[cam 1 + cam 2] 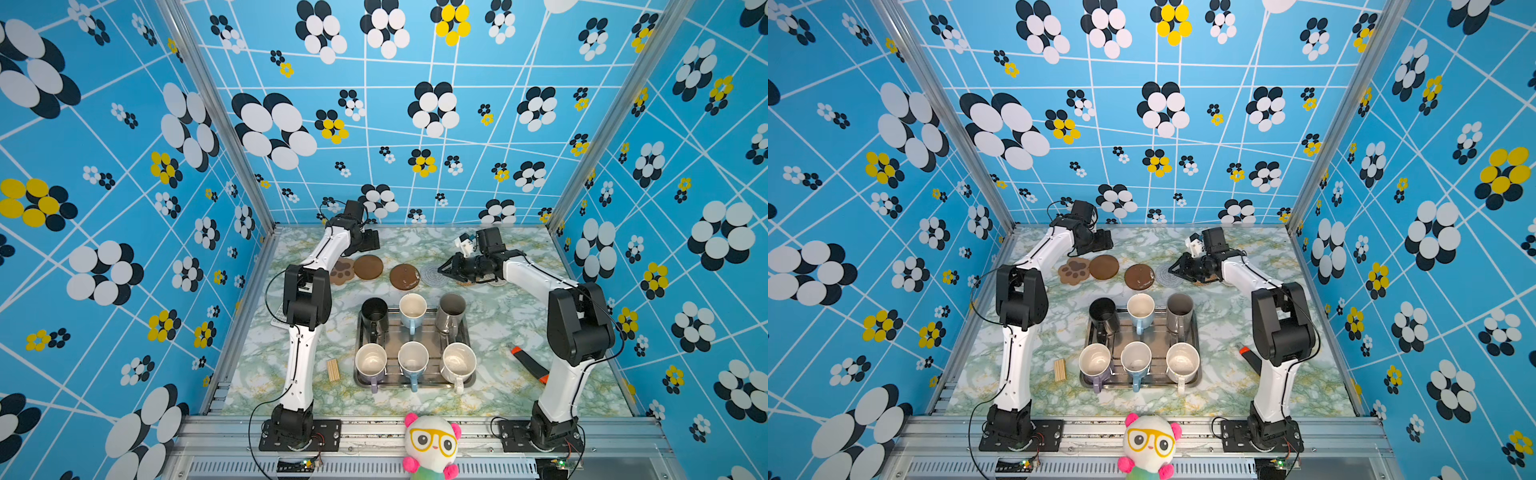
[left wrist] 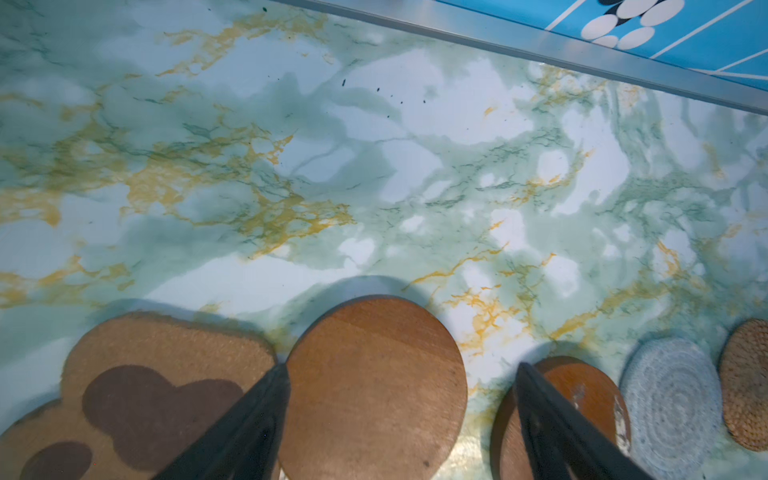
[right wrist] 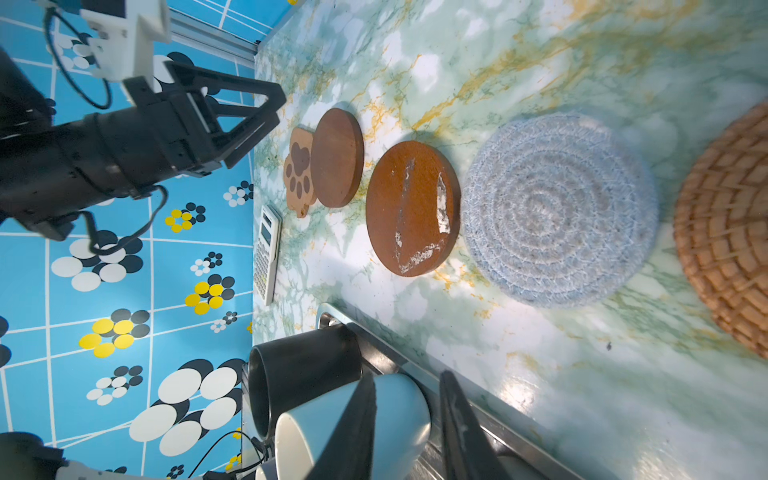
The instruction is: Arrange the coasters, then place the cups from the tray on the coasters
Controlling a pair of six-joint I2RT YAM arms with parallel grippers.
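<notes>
Several coasters lie in a row at the back: a tan paw (image 1: 342, 271), a brown disc (image 1: 368, 267) overlapping its edge, a white-scuffed brown disc (image 1: 404, 276), a grey-blue woven round (image 1: 432, 275) and a rattan round (image 3: 731, 232). My left gripper (image 2: 403, 368) hangs open above the plain disc (image 2: 374, 386), one finger on either side. My right gripper (image 1: 442, 268) hovers by the grey-blue round (image 3: 559, 208), jaws slightly apart and empty. Several cups stand in the steel tray (image 1: 415, 384), among them black (image 1: 374, 311), light blue (image 1: 412, 309) and grey (image 1: 451, 309).
A bundle of wooden sticks (image 1: 333, 370) lies left of the tray. An orange-and-black tool (image 1: 530, 361) lies to its right, near the right arm. A calculator (image 3: 266, 253) sits at the left table edge. A plush toy (image 1: 432, 446) is on the front rail.
</notes>
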